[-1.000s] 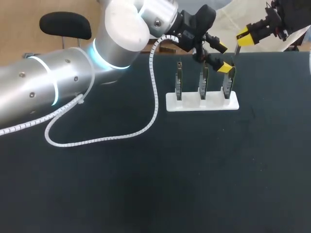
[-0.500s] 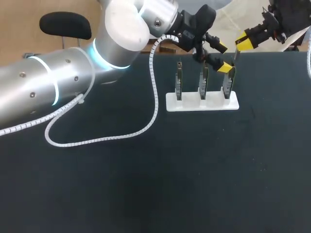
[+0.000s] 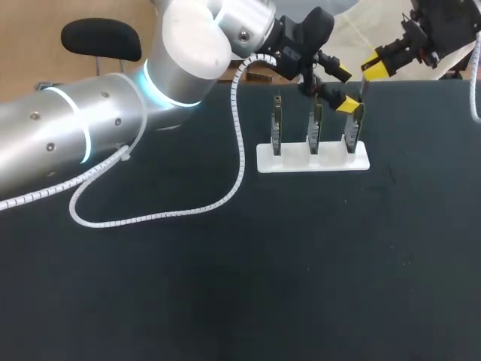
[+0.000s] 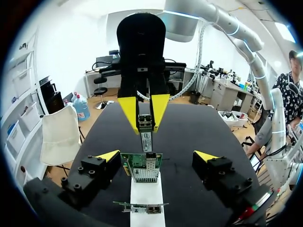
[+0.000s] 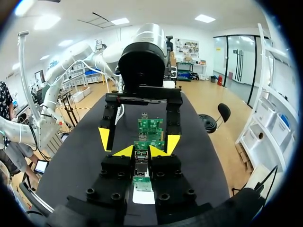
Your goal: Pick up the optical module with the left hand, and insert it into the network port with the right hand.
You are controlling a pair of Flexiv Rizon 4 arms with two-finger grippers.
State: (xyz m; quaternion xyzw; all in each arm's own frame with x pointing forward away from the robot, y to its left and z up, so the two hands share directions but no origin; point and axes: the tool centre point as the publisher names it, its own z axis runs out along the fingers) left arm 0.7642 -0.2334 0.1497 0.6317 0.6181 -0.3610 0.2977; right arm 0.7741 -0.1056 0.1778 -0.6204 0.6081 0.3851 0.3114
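Observation:
The optical module [image 4: 146, 131] is a slim metal-and-green piece, with my right gripper [image 3: 375, 63] shut on it above the far right of the table. It hangs just behind and above the rightmost of three green network boards [image 3: 352, 129], which stand upright in a white holder [image 3: 312, 160]. My left gripper [image 3: 344, 90] is open over that same board, its yellow tips on either side of the board's top [image 4: 142, 166], holding nothing. In the right wrist view the module [image 5: 141, 164] sits between my right gripper's fingers [image 5: 142, 151], with the boards [image 5: 150, 126] straight ahead.
A white coiled cable [image 3: 188, 213] from my left arm loops across the dark table [image 3: 248, 286] left of the holder. The other two boards [image 3: 276, 128] stand to the left of the rightmost one.
My right gripper has drifted slightly left with the module, closer to the rightmost board. The left arm has not moved.

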